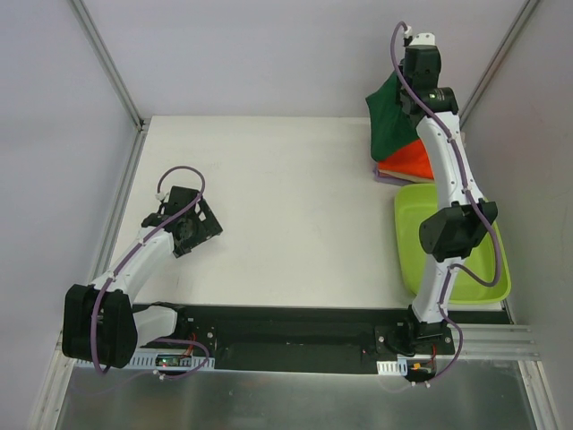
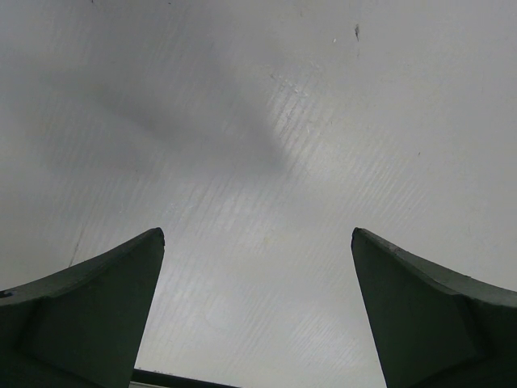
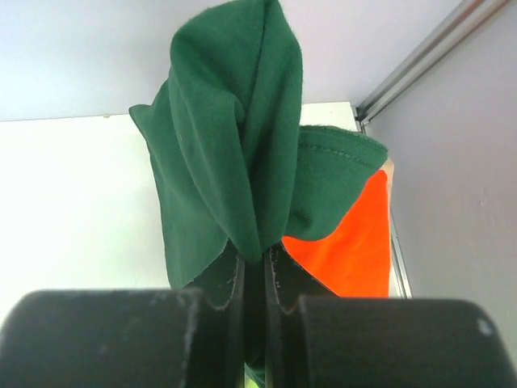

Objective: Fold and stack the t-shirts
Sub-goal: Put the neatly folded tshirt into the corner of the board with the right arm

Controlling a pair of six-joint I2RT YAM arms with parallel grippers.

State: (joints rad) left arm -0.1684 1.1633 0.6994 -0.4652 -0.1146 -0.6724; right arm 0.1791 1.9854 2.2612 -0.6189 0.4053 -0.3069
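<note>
My right gripper (image 3: 254, 263) is shut on the dark green shirt (image 3: 234, 145) and holds it lifted above the stack at the far right of the table. In the top view the green shirt (image 1: 391, 116) hangs over the folded orange shirt (image 1: 410, 161), which lies on a lavender one (image 1: 387, 180). The orange shirt (image 3: 355, 234) shows under the green cloth in the right wrist view. The beige shirt is hidden. My left gripper (image 1: 199, 218) is open and empty, low over the bare table at the left; its fingers (image 2: 105, 307) stand wide apart.
A lime-green plastic bin (image 1: 452, 246) sits at the right edge, near the stack and partly behind my right arm. Grey walls with metal frame posts (image 1: 112, 67) enclose the white table (image 1: 286, 206). A black rail (image 1: 286, 327) runs along the near edge.
</note>
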